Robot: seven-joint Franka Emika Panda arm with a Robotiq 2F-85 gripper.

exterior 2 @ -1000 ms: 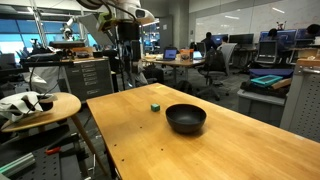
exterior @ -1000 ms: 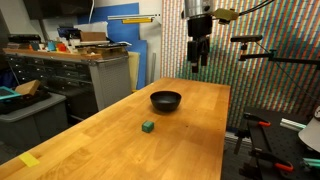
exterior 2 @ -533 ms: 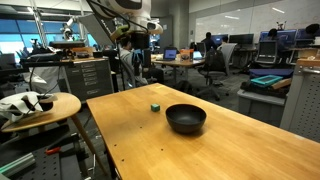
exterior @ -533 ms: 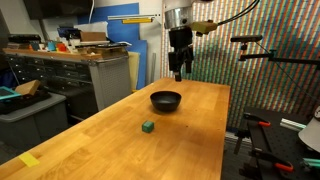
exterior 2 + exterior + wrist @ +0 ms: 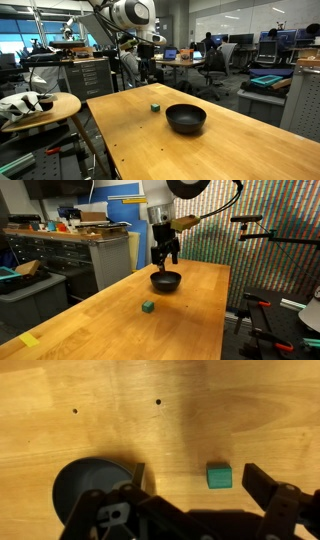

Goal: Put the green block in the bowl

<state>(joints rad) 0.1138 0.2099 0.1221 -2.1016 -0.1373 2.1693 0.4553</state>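
Observation:
The green block [image 5: 148, 307] is a tiny dark green cube lying on the wooden table; it also shows in an exterior view [image 5: 155, 106] and in the wrist view [image 5: 219, 476]. The black bowl [image 5: 166, 280] sits on the table beyond it, also seen in an exterior view [image 5: 186, 118] and at the lower left of the wrist view [image 5: 85, 485]. My gripper [image 5: 165, 262] hangs open and empty in the air above the table near the bowl. In the wrist view the block lies between my spread fingers [image 5: 195, 480], closer to the right one, well below them.
The wooden table [image 5: 120, 320] has edges close on both sides. A round side table with a white object [image 5: 30, 105] stands beside it. Cabinets [image 5: 70, 255] and a camera stand [image 5: 255, 230] flank the table.
My arm has swung from high above the table's far side down and toward the bowl and block. The block and bowl have not moved.

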